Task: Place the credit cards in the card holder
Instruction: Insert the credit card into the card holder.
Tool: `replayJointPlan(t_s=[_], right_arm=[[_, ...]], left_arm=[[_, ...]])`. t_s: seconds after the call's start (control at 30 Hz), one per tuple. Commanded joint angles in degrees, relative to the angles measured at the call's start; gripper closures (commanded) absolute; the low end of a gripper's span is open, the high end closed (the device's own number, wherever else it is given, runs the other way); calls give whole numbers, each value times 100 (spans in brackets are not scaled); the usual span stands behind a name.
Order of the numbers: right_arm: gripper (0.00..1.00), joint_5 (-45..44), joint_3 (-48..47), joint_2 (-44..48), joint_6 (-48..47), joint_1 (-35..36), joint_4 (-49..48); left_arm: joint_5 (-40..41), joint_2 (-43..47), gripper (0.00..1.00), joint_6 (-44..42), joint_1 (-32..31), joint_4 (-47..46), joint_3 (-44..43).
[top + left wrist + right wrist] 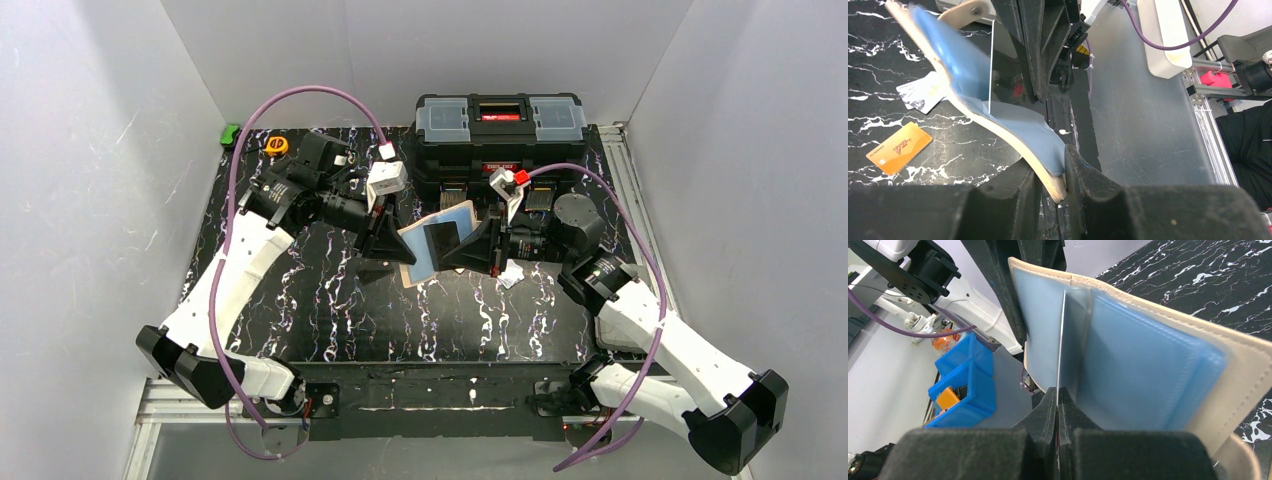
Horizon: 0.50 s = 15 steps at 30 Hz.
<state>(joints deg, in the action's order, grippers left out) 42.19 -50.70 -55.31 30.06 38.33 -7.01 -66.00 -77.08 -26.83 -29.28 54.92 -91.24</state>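
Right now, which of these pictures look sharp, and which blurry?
Top view: evenly lit, sharp. Left wrist view: the card holder smears towards its upper end, the left gripper's fingers are dark and soft, the orange card is crisp. Right wrist view: the holder's near edge is soft; the right gripper's fingers are a dark blur.

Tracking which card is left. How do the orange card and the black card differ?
The orange card lies flat on the table; the black card is held off it, pinched in the right end effector. The orange card is apart from the card holder; the black card is at its open blue inside. Both are thin rectangles.
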Motion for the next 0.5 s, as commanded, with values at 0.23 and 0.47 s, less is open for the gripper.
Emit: replayJointPlan(t_s=[0.23,0.47], right_arm=[[99,124,95,51,33,84,-301],[99,181,272,-125,-71,96,-178]], left_arm=[[-76,306,75,1161,-60,-1264,798],[-33,397,84,2097,-61,-2579,1677]])
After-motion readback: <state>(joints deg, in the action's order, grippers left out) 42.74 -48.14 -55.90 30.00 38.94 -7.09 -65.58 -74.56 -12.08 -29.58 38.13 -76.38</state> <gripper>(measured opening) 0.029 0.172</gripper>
